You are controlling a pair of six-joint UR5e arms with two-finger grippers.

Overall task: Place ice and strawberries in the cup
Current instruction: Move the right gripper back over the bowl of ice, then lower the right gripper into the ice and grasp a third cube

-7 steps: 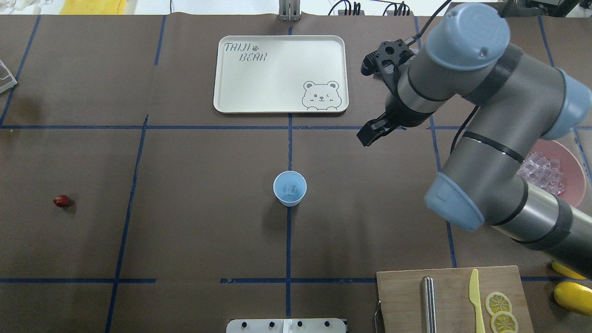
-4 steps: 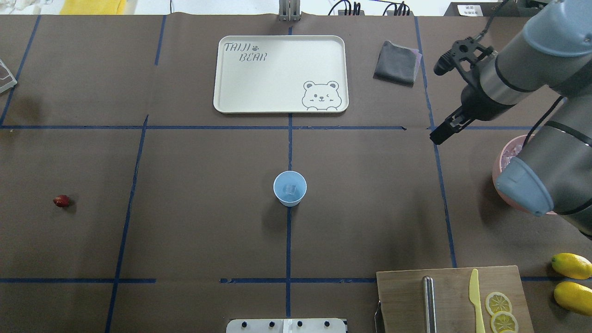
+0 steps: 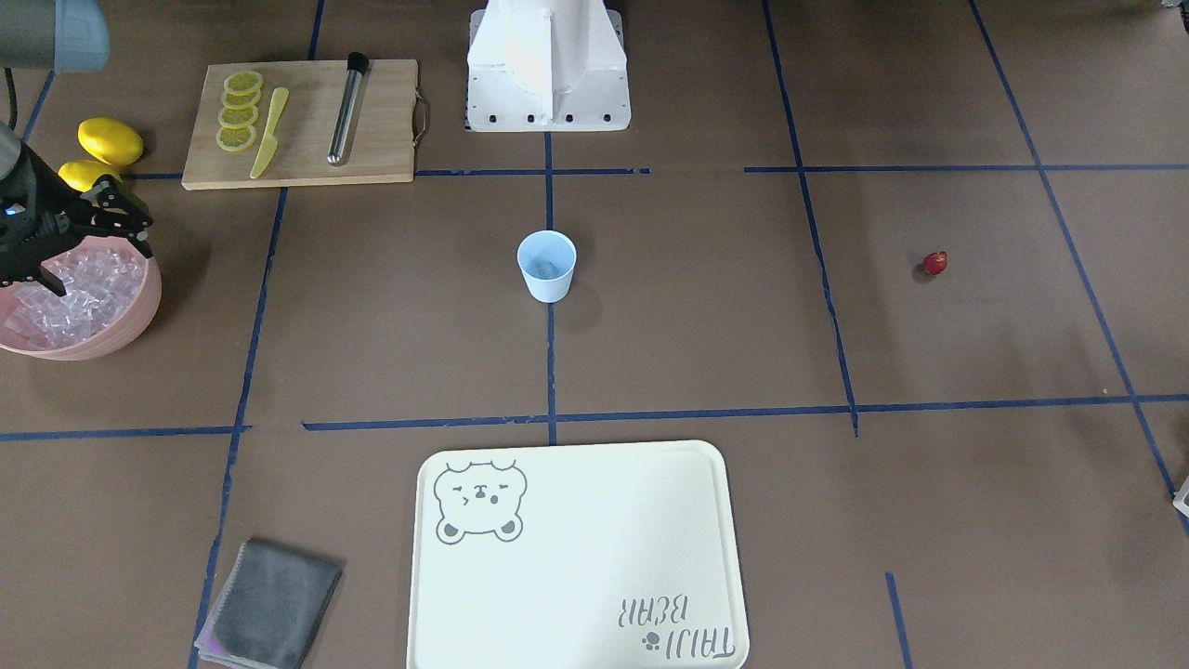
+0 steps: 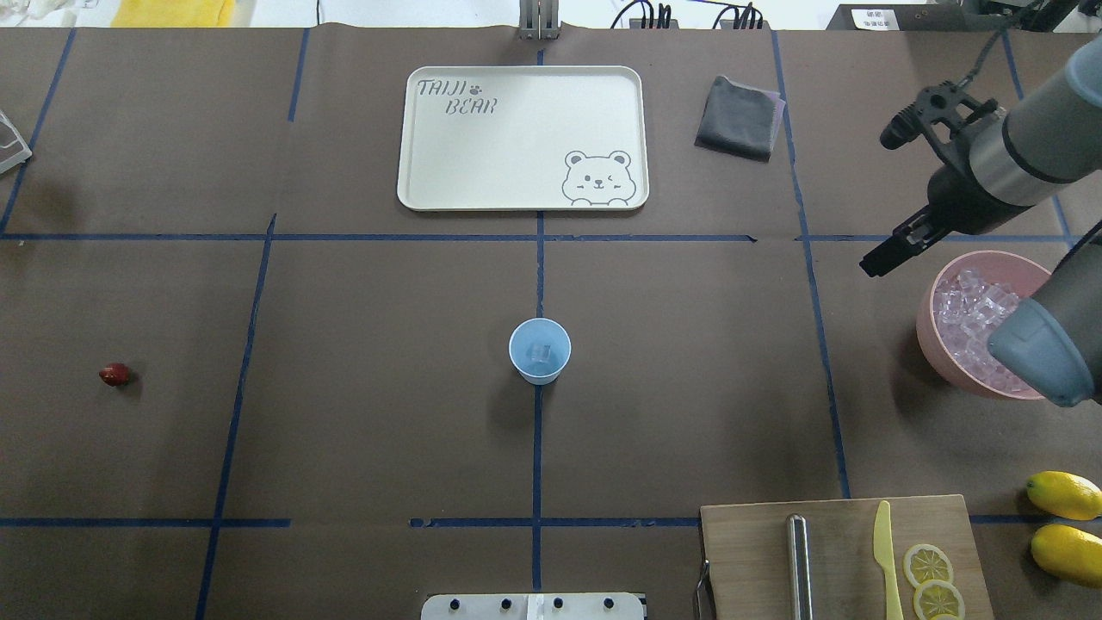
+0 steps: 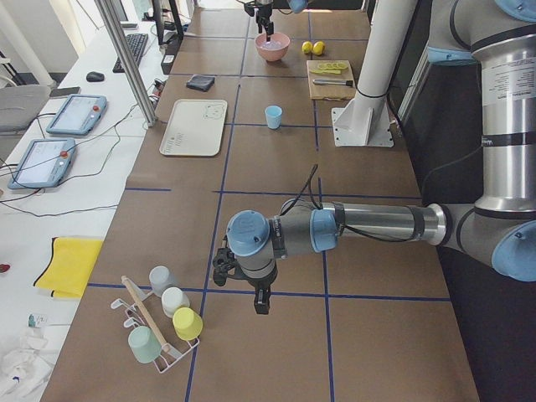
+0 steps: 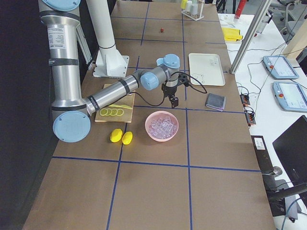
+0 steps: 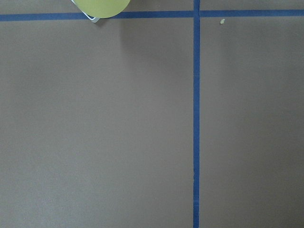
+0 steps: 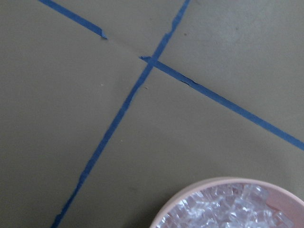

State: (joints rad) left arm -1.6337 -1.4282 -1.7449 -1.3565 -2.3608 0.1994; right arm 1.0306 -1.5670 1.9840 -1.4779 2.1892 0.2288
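The light blue cup (image 4: 540,349) stands upright at the table's middle and holds one ice cube (image 4: 540,352); it also shows in the front view (image 3: 546,265). More ice (image 4: 966,308) fills a pink bowl (image 4: 930,340) at the right. The strawberry (image 4: 114,374) lies alone far left. My right gripper (image 4: 871,263) hangs open and empty high over the table, off the bowl's far-left rim; its wrist view shows the ice (image 8: 228,209) at the bottom. My left gripper (image 5: 261,306) shows only in the exterior left view, low over bare table; I cannot tell if it is open.
A cream tray (image 4: 522,138) and a grey cloth (image 4: 739,117) lie at the back. A cutting board (image 4: 758,551) with a metal rod, a yellow knife and lemon slices sits front right, with two lemons (image 4: 1064,517) beside it. A cup rack (image 5: 163,322) stands near my left gripper.
My right arm has swung right, from beside the tray toward the pink bowl, uncovering the grey cloth and the bowl. Cup, ice cube and strawberry have not moved.
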